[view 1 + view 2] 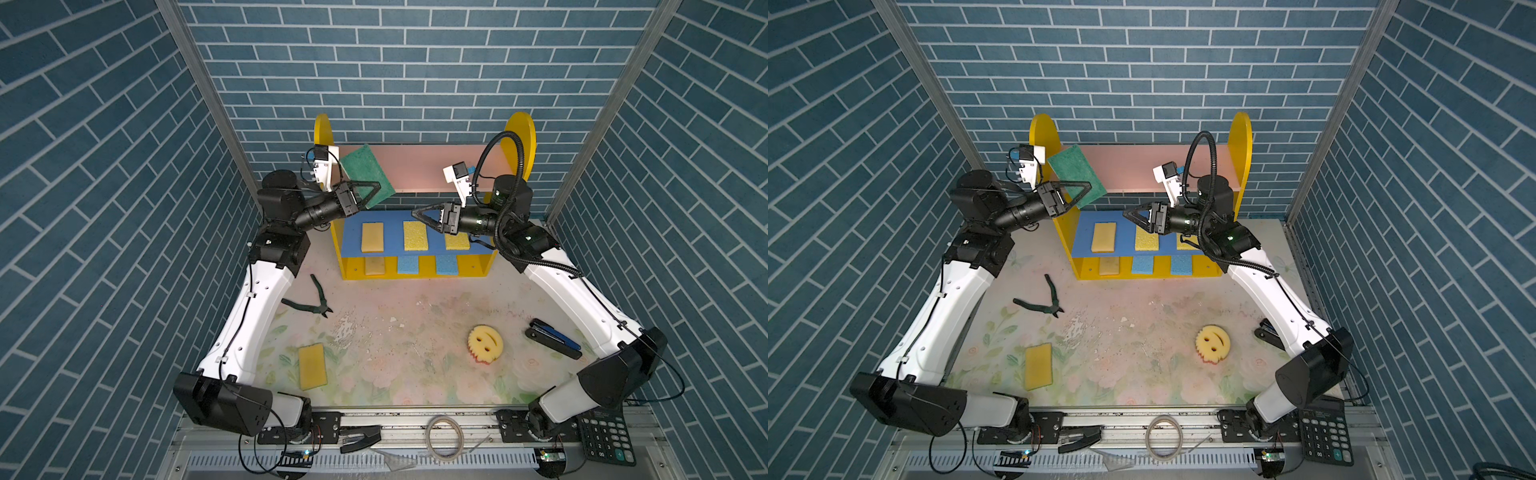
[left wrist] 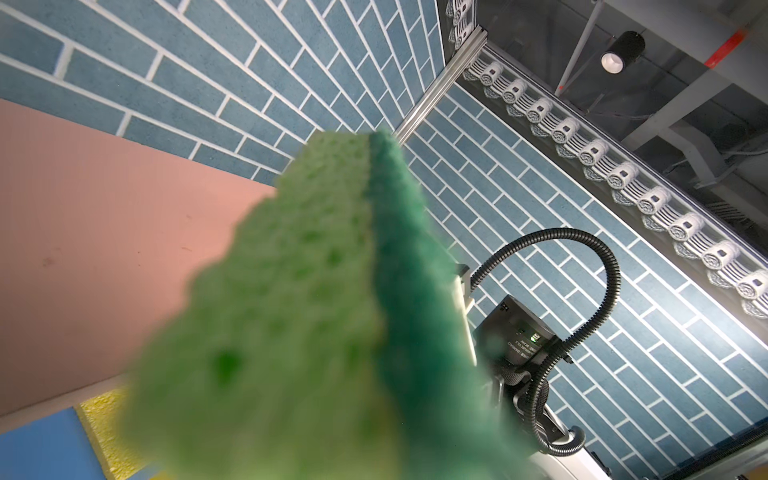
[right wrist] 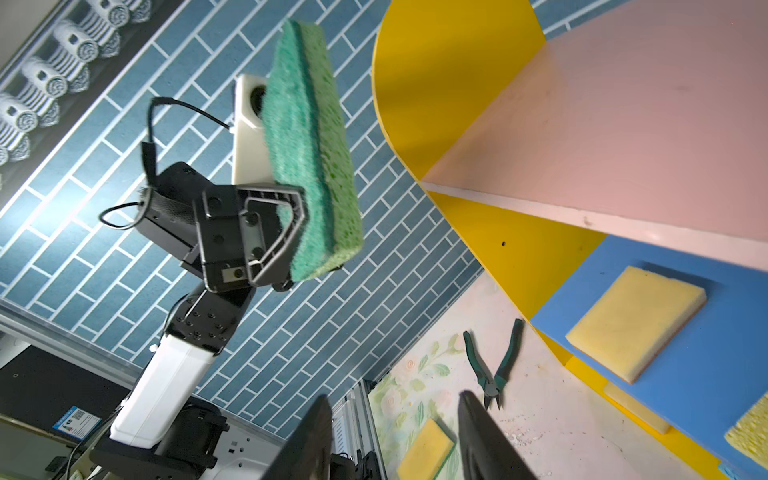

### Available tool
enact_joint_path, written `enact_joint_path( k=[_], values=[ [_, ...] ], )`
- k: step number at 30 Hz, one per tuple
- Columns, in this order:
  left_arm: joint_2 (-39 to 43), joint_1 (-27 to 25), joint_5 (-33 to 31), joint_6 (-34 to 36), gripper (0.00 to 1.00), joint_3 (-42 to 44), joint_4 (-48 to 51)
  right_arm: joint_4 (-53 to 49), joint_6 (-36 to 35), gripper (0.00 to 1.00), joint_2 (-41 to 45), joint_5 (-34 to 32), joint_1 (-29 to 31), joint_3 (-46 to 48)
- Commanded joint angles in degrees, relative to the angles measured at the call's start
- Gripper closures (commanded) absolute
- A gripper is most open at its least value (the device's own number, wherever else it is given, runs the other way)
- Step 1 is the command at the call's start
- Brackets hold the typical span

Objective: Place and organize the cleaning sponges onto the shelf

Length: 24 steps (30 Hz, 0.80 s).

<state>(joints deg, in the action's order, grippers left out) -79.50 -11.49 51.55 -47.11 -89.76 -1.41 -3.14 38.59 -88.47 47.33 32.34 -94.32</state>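
Clamping the green sponge [image 1: 365, 172] by its lower end with the left end effector [image 1: 374, 187], jaws narrow on it, dark scrub face up in both top views. Holding it tilted in the air by the left side panel of the shelf [image 1: 521, 137], level with the pink board [image 1: 424, 166]. Seen from the right wrist, clear of that panel, not touching.

Over to the right end effector [image 1: 417, 215]: jaws partly apart, nothing between them, hovering above the blue board [image 1: 353, 232]. On that board, three yellow sponges [image 1: 372, 237] flat in a row, the right-hand one partly hidden by the arm. Down on the base [image 1: 473, 266], one tan sponge [image 1: 375, 266] and two blue sponges [image 1: 408, 264].

Out on the worktop [image 1: 395, 374], well apart: a yellow sponge [image 1: 312, 366] front left, the smiley sponge [image 1: 485, 341] further right. Also lying there, pliers [image 1: 316, 299] near the left arm and a stapler [image 1: 552, 338] beside the right arm.
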Motion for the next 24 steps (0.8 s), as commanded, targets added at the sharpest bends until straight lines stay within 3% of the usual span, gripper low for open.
enact_joint_path(
  k=[1,7,17,24],
  values=[
    [0.5,0.4,1.9,-1.2,0.97,0.5,-3.2,8.3,0.4,0.46,0.7,2.7,-0.1,-1.1],
    [1.5,0.4,2.2,-0.8,0.97,1.7,-3.7,14.4,7.1,0.47,-6.2,6.3,0.6,-9.6],
    [1.3,0.4,4.3,-3.8,0.97,2.2,-6.4,5.7,4.1,0.48,-13.5,5.6,4.5,-20.7],
    [1.5,0.4,5.5,-7.7,0.97,5.1,-11.8,4.5,4.4,0.51,-15.9,4.9,5.9,-22.6]
  ],
)
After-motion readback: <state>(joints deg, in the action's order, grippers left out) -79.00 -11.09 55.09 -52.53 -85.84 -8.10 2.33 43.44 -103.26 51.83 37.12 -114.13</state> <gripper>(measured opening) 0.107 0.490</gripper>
